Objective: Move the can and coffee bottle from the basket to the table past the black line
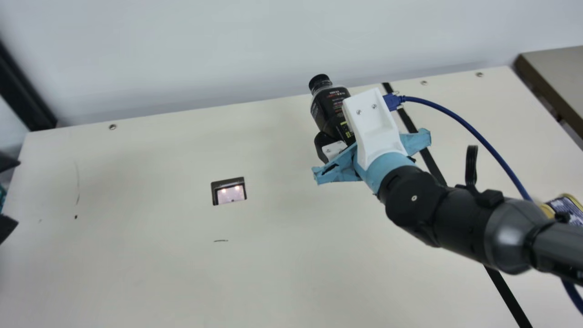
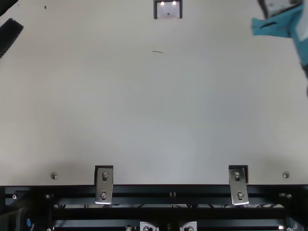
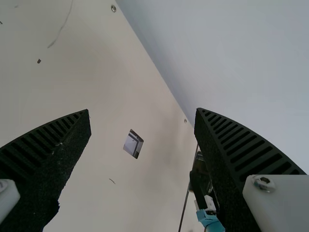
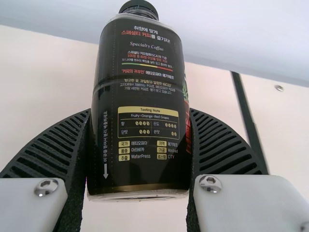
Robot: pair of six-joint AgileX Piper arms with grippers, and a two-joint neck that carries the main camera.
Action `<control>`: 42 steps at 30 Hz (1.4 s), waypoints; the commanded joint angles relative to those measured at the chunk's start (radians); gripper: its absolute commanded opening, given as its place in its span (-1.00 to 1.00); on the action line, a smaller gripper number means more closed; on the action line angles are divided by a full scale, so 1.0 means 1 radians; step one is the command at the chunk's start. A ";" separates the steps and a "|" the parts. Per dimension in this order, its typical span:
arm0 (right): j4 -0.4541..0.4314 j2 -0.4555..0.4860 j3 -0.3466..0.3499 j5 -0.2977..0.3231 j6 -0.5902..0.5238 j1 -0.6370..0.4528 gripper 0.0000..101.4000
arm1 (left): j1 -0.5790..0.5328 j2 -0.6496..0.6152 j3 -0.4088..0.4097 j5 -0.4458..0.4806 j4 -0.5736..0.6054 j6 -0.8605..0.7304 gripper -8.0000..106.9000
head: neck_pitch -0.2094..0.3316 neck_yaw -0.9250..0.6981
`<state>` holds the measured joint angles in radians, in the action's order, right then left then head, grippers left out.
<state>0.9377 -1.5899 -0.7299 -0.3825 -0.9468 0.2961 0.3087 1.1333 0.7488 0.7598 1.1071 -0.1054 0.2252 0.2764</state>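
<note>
Coffee bottle (image 4: 140, 106) sits clasped in right gripper (image 4: 141, 112), short of black line (image 1: 507, 296); left gripper (image 3: 143, 111) spread, empty. Transfer underway (can (image 1: 565, 207) apparently already across). Next: cross, lower upright, release.

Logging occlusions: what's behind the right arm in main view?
The black line passes behind the right arm; part of a yellow-rimmed object shows beyond. The covered parts can't be seen.

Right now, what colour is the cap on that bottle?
The bottle cap is black, seen best in the right wrist view.
</note>
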 commanded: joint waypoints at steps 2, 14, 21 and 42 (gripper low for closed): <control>-0.020 0.019 0.026 0.009 0.009 -0.067 -1.00 | 0.000 0.000 0.000 0.000 0.000 0.000 0.71 | 0.005 0.073; -0.126 0.072 0.088 0.042 0.054 -0.268 -1.00 | 0.000 0.000 0.000 0.000 0.000 0.000 0.71 | 0.032 0.299; -0.194 0.087 0.101 0.065 0.087 -0.367 -1.00 | 0.000 0.000 0.000 0.000 0.000 0.000 0.71 | 0.062 0.423; -0.259 0.033 0.141 0.032 0.074 -0.548 -1.00 | 0.000 0.000 0.000 0.000 0.000 0.000 0.71 | 0.079 0.496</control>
<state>0.6725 -1.5525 -0.5912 -0.3416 -0.8657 -0.2458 0.3087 1.1333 0.7488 0.7598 1.1071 -0.1054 0.2764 0.7473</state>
